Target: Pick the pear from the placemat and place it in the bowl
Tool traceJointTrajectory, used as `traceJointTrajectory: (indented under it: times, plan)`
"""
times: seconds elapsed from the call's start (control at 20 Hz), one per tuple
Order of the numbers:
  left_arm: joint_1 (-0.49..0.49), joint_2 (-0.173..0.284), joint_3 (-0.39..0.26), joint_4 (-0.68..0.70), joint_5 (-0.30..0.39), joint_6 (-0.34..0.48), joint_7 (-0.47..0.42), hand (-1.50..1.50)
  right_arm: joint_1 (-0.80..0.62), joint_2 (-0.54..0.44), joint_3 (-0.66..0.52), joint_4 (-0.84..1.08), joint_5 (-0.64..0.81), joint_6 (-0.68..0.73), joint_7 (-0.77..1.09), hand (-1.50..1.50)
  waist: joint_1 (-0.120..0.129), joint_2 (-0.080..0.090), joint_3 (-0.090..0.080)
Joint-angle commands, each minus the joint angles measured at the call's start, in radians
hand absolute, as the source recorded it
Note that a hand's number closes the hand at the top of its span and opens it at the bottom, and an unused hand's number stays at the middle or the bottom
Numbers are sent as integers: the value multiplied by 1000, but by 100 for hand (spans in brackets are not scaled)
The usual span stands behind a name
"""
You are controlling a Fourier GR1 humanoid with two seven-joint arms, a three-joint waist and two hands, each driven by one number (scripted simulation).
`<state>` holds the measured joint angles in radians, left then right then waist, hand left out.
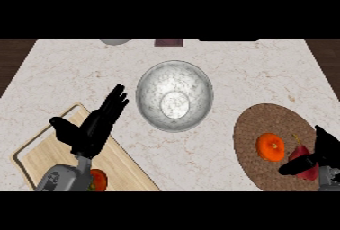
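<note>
A dark red pear [300, 156] with a thin stem sits at the right edge of the round brown placemat [266, 130]. My right hand [325, 150] is curled round it, thumb across its near side and fingers behind it, so much of the fruit is hidden. The silver bowl [174, 95] stands at the counter's middle, left of the placemat and apart from it. My left hand [93, 126] rests open, fingers up, over the wooden cutting board [46, 152] at the lower left.
An orange fruit [271, 147] lies on the placemat just left of the pear. A red-orange item [99, 179] shows on the cutting board beside my left forearm. A grey object [116, 41] and a dark one [168, 42] sit at the far edge.
</note>
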<state>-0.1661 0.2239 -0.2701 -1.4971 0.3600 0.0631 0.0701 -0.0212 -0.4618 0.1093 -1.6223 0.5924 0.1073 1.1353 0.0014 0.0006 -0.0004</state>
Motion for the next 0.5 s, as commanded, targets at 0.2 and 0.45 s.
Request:
traceJointTrajectory:
  times: [0.2,0.45]
  plan:
    - [-4,-40,-16,-84,-52,42,83,0,-16,49,-57,65,65,10,75,-150,-3,-1,0]
    - [31,-39,30,-20,-48,-25,22,0,-10,65,-98,87,98,17,23,-150,-4,-1,0]
